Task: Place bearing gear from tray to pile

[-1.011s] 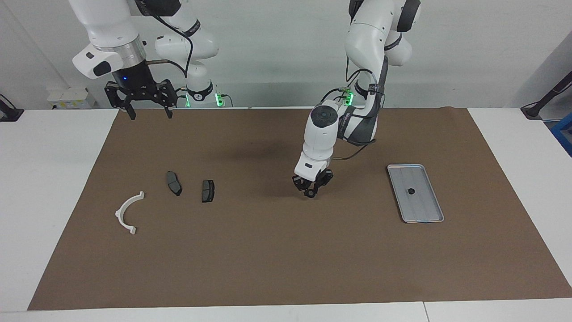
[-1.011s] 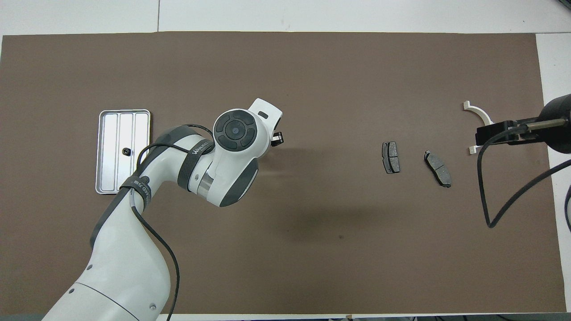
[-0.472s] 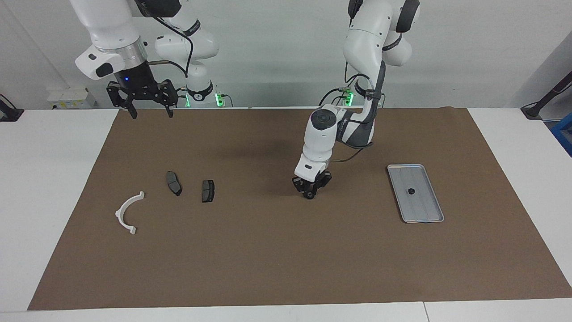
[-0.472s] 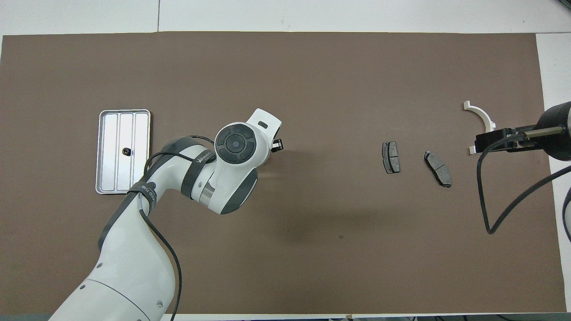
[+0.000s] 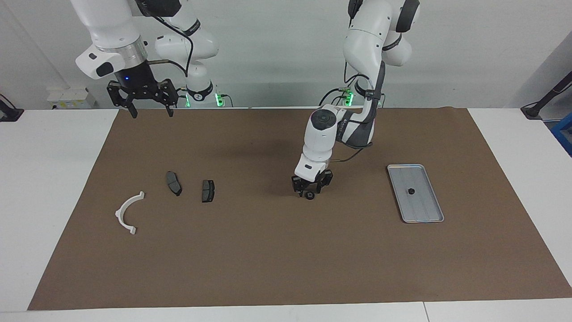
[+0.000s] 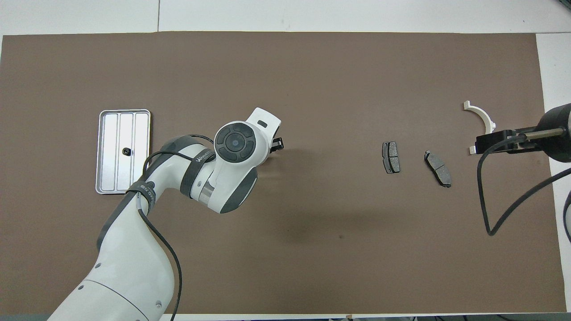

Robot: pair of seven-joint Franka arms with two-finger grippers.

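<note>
A small dark bearing gear (image 5: 309,196) is seen lying on the brown mat (image 5: 286,250) under the left gripper (image 5: 311,187), whose fingers are spread apart just above it, so it is judged released mid-table, well apart from the pile: two brake pads (image 5: 174,183) and the white half-ring bracket (image 5: 128,213). A second small dark part (image 5: 411,191) remains in the tray (image 5: 426,217). The transfer is judged only partly done. Compared with a second ago, the gripper, then clamped on the gear, has lowered slightly and opened. The right gripper (image 5: 149,110) waits, open, raised over the mat's edge at the right arm's end
</note>
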